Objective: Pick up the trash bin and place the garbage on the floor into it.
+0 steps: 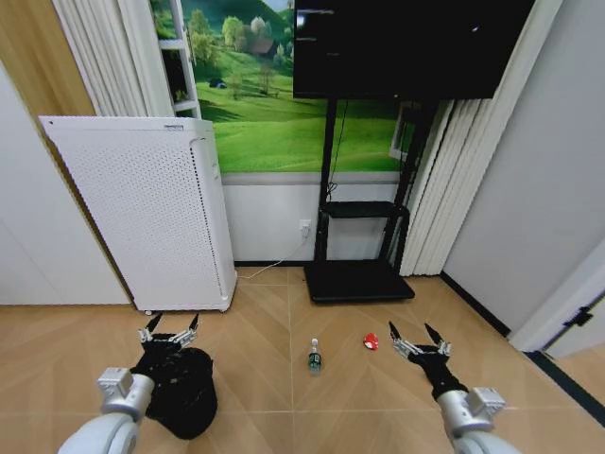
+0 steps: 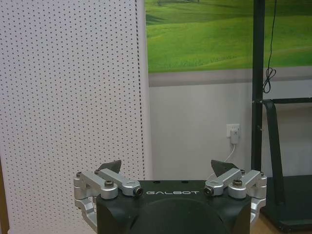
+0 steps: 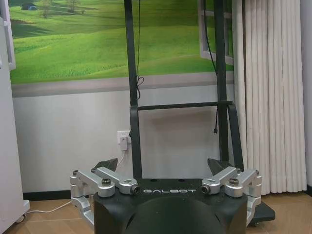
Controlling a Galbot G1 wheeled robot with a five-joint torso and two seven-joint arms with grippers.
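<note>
Nearest you, the trash bin point(image 1: 182, 392) sat on the wood floor point(image 1: 284, 397) under your left gripper point(image 1: 169, 333), whose fingers were spread wide on nothing; you couldn't see into the bin. Your right gripper point(image 1: 418, 338) hung just as wide and empty over bare floor. Between them the green bottle point(image 1: 315, 357) lay with its long axis pointing away from you, the red wad point(image 1: 371, 340) was just right of it, and beyond stood the white air purifier point(image 1: 151, 208) and TV stand point(image 1: 357, 274).
</note>
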